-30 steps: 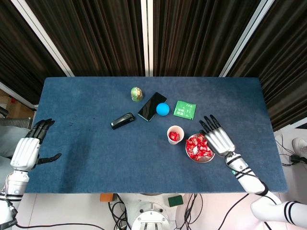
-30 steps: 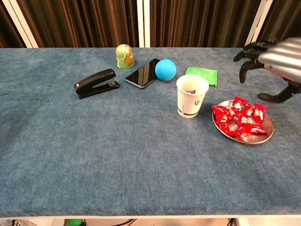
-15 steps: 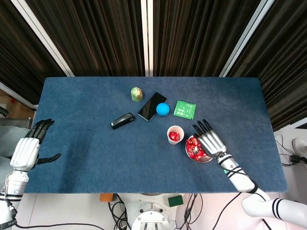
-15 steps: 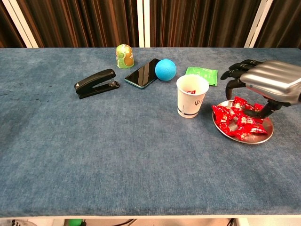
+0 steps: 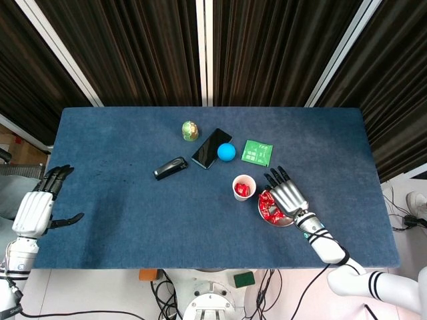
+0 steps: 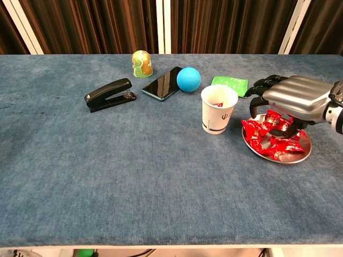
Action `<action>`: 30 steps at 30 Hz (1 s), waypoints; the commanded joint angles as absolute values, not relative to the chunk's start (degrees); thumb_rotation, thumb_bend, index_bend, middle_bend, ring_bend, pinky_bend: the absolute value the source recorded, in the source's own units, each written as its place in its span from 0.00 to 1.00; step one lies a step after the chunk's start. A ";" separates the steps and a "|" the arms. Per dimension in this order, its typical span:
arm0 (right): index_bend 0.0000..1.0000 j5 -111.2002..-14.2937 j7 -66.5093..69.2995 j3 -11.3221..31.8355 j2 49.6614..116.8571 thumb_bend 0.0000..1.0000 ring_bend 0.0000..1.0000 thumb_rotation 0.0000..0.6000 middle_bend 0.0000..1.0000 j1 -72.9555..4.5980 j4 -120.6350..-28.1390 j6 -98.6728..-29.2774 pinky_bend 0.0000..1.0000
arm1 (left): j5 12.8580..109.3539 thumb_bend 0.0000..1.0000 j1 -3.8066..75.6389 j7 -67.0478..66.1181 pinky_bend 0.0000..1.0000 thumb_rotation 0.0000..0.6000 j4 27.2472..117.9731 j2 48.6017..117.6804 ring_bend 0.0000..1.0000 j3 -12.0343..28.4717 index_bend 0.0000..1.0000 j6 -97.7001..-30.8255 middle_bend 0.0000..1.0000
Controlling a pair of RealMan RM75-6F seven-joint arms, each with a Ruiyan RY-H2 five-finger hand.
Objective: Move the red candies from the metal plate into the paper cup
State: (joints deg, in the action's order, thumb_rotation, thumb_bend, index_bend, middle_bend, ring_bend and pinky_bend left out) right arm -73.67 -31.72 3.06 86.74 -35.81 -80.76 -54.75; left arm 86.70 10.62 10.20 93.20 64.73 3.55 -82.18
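The blue table is carrying every item under inspection. The right hand is hanging palm-down over the metal plate, its dark fingertips curling down toward the red candies. Whether it is pinching a candy cannot be told: the palm is hiding the contact in both views. The left hand is sitting off the table's near left corner, fingers apart and gripping nothing.

The black phone is lying flat toward the far side, just beside the blue ball, which appears to be touching its right edge. The black stapler is lying to the phone's left, apart from it. The paper cup is standing upright just left of the plate, and something red is showing inside it in the head view. The plate is sitting near the table's right side with the candies heaped on it. The green packet is lying flat beyond the cup. The green egg-shaped toy is standing upright nearest the far edge.
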 commanded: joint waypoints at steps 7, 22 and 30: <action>0.36 -72.65 -32.66 2.84 87.68 0.34 0.00 1.00 0.07 -36.10 -80.02 -54.15 0.00 | 86.75 0.09 10.63 10.23 0.22 1.00 93.17 64.71 0.05 3.52 0.10 -82.15 0.07; 0.42 -72.69 -32.37 2.35 87.98 0.35 0.00 1.00 0.07 -35.97 -79.38 -54.49 0.00 | 86.60 0.09 10.63 10.11 0.22 1.00 93.09 64.77 0.05 3.55 0.10 -82.07 0.07; 0.48 -73.10 -32.00 2.20 87.97 0.35 0.00 1.00 0.07 -35.80 -79.13 -54.97 0.00 | 86.54 0.09 10.72 10.14 0.22 1.00 93.04 64.82 0.05 3.55 0.10 -81.85 0.07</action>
State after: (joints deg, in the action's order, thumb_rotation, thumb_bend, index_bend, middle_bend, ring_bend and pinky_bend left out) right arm -73.10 -32.00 2.20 87.97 -35.80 -79.13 -54.97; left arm 86.53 10.72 10.14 93.04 64.82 3.55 -81.85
